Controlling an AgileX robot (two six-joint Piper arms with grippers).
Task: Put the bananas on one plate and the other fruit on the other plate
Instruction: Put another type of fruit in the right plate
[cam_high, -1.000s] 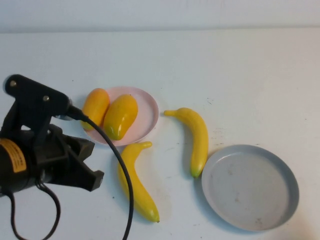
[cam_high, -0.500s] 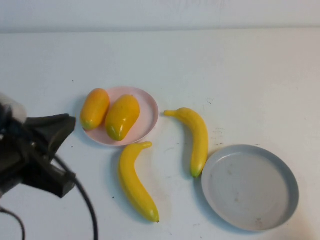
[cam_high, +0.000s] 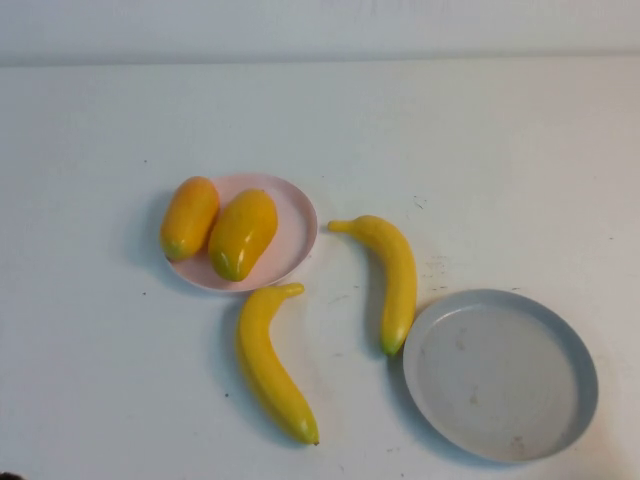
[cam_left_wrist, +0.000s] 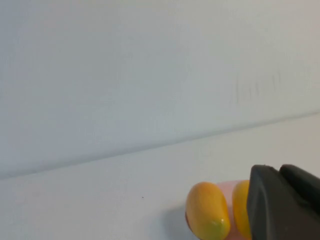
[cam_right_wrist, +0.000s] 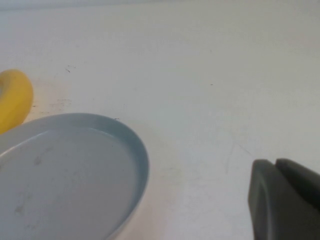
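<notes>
Two bananas lie on the white desk (cam_high: 480, 130), neither on a plate: the first banana (cam_high: 270, 365) sits lower centre of the high view, its stem end just beside the pink plate (cam_high: 296, 215); the second banana (cam_high: 393, 275) sits centre frame, its lower tip touching or nearly touching the rim of the grey plate (cam_high: 575, 345) at lower right. Both are long, slim, curved, glossy yellow with greenish tips, apparently moulded plastic: judged light, stiff and rather slippery, likely to roll or pivot if pinched near a tapered end. Best hold is judged to be across the thick middle of each, square to its length. Two mangoes (cam_high: 225, 225), plump, oval, orange-yellow with greenish ends, rest side by side on the pink plate at centre left, the left one overhanging its rim. The grey plate is round, matt, speckled, raised-rimmed and empty. The left gripper (cam_left_wrist: 282, 205) appears only as a dark edge in the left wrist view, near the mangoes; the right gripper (cam_right_wrist: 285, 200) likewise in the right wrist view, near the grey plate. Both are shut, holding nothing.
</notes>
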